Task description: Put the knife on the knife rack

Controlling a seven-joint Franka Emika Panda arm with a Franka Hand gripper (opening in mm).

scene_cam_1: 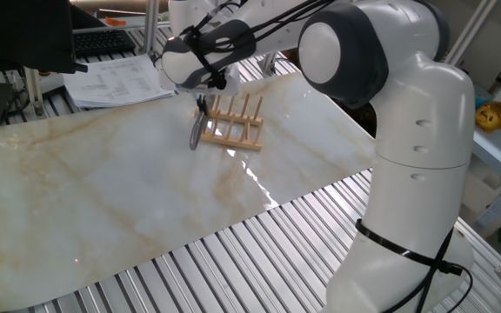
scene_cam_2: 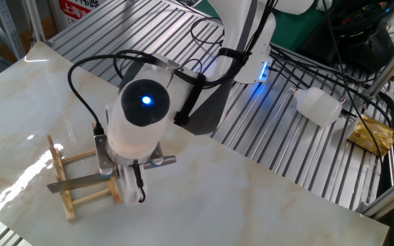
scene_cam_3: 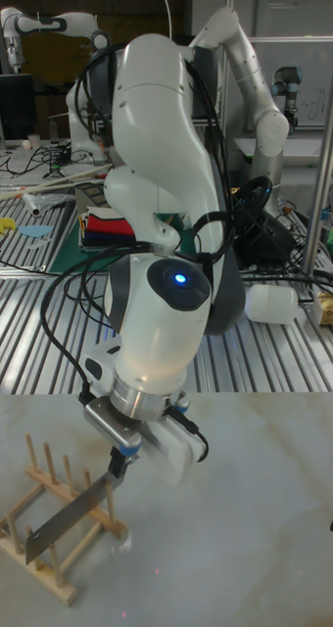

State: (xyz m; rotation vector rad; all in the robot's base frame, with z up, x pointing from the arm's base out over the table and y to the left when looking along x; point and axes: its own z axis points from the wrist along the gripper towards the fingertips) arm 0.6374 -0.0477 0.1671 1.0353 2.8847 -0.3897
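A Franka Panda arm holds the knife (scene_cam_3: 73, 517) over the knife rack (scene_cam_3: 44, 529) on a marble-patterned table (scene_cam_1: 103, 200). In the tall fixed view the broad grey blade slants down to the left, crossing in front of the rack's upright pegs, with the gripper (scene_cam_3: 118, 460) clenched on the handle end at the blade's upper right. The other fixed view looks down on the wrist: there the knife (scene_cam_2: 81, 182) shows only as a thin grey strip lying across the rack (scene_cam_2: 81, 179), and the gripper's jaws are hidden beneath the wrist's glowing blue light. One fixed view, from the far side, shows the knife (scene_cam_1: 197, 134) hanging edge-on at the left end of the rack (scene_cam_1: 235, 128). Behind the table in the other fixed view, a red-and-white sign carries characters too small to read.
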